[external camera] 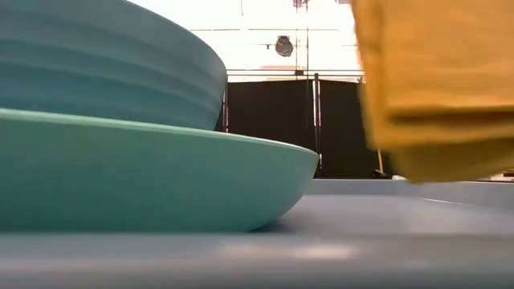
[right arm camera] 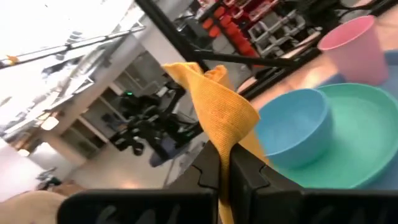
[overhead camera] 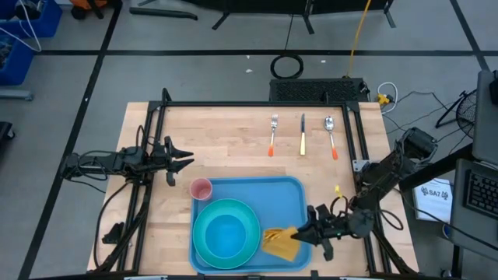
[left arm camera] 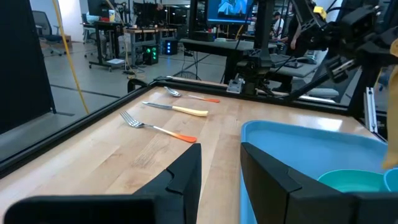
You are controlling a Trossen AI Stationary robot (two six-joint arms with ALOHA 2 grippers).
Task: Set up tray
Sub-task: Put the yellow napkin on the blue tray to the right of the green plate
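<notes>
Below, tray (overhead camera: 292, 194) under right pincer (overhead camera: 302, 232) clamping yellow napkin (overhead camera: 282, 242).

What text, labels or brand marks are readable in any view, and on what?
"BA7" or similar: white label on the equipment beside the table's right edge, high view; blurred, reading unsure, lines below too small.
Monitor in the room, left wrist view: shows an image, no legible text.
Tray, plate, cup, napkin, cutlery: no markings visible.
</notes>
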